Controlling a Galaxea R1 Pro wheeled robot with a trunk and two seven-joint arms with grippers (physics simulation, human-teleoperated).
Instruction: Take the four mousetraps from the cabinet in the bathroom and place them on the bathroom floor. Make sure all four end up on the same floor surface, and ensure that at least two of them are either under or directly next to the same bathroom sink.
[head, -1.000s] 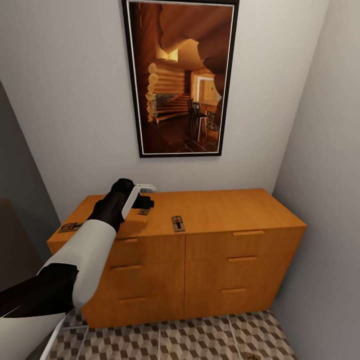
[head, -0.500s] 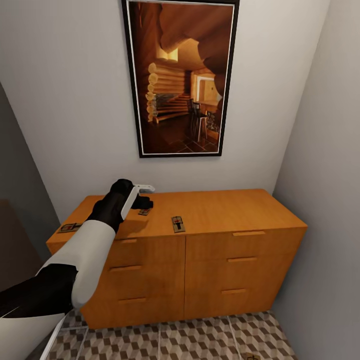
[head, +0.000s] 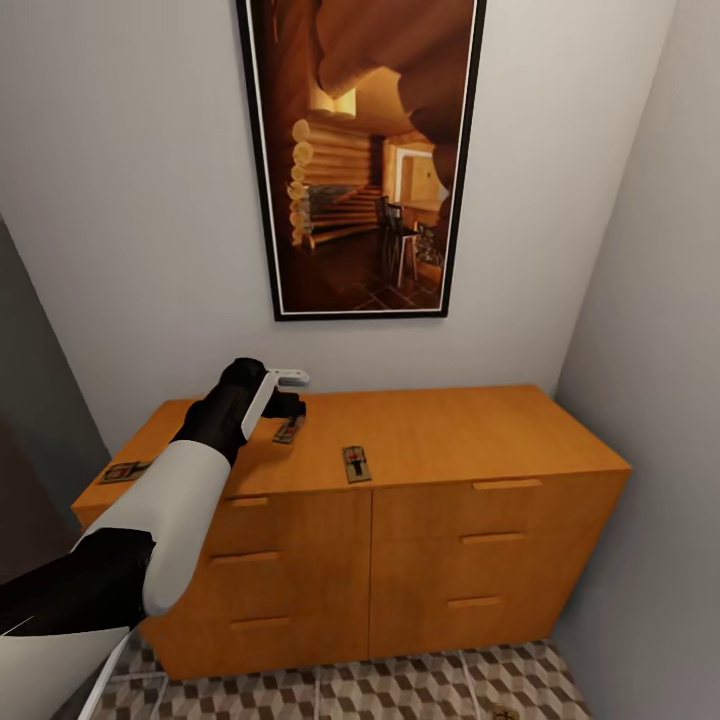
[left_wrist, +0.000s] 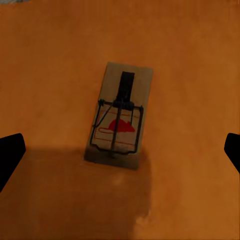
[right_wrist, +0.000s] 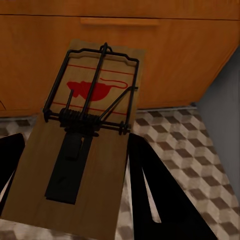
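Cabinet (head: 440, 520) stands against the back wall under a tall framed picture (head: 360, 160) of a log interior. Orange-brown top, two columns of drawers with bar handles.

Three mousetraps lie flat on the cabinet top. One trap (head: 123, 470) sits at the far left end, close to the front-left corner. A second trap (head: 289, 430) lies left of centre, toward the back edge, directly beneath the left gripper (head: 290, 395). The third trap (head: 356, 463) lies near the middle, just behind the front edge, well apart from the other two.

Left arm reaches out over the left half of the top; the gripper hovers above the second trap, not touching it. In the left wrist view that trap (left_wrist: 119, 116) lies centred between the two dark fingertips (left_wrist: 10, 155), which stand wide apart at either side, nothing between them but the board and bare wood. Red spot and wire bail face up.

Right wrist view: a fourth trap (right_wrist: 82, 135) is clamped in the right gripper (right_wrist: 75, 200), black fingers (right_wrist: 155, 190) closed against the board's sides, held low in front of the cabinet's drawer fronts, over the cube-patterned bathroom floor (right_wrist: 190, 140).

A strip of the same tiling (head: 400, 690) shows at the cabinet's foot in the head view.
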